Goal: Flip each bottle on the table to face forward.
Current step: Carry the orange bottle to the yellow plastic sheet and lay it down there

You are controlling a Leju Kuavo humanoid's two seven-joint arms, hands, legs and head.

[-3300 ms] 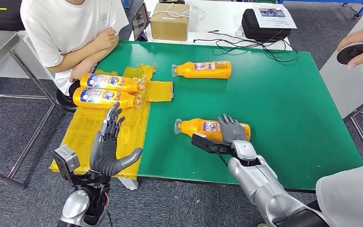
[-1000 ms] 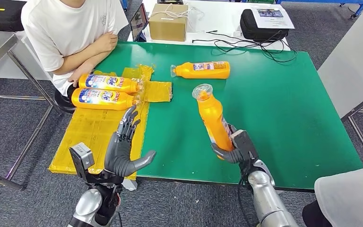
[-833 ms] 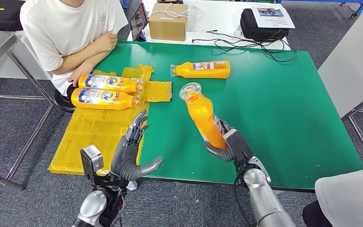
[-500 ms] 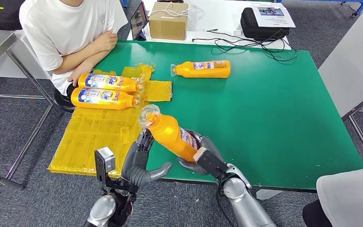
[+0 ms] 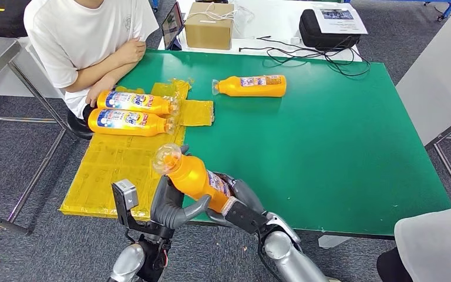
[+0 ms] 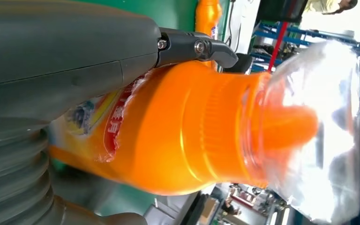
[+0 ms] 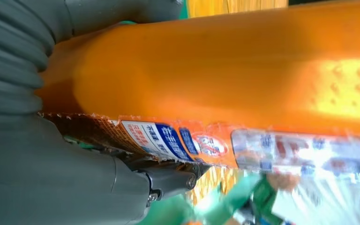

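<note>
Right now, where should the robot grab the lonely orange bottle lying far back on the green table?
Probably around the wide middle of the far bottle, coming down from above. It lies flat on its side on the green table, cap end pointing left, with nothing beside it.

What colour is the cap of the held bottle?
Clear and see-through over an orange spout on the held bottle; left wrist view shows it best.

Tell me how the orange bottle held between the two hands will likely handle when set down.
The orange bottle looks like rigid plastic, so it should keep its shape in the right hand and left hand. Its glossy, rounded body may slip or roll. The clear cap over its spout looks stiff.
</note>
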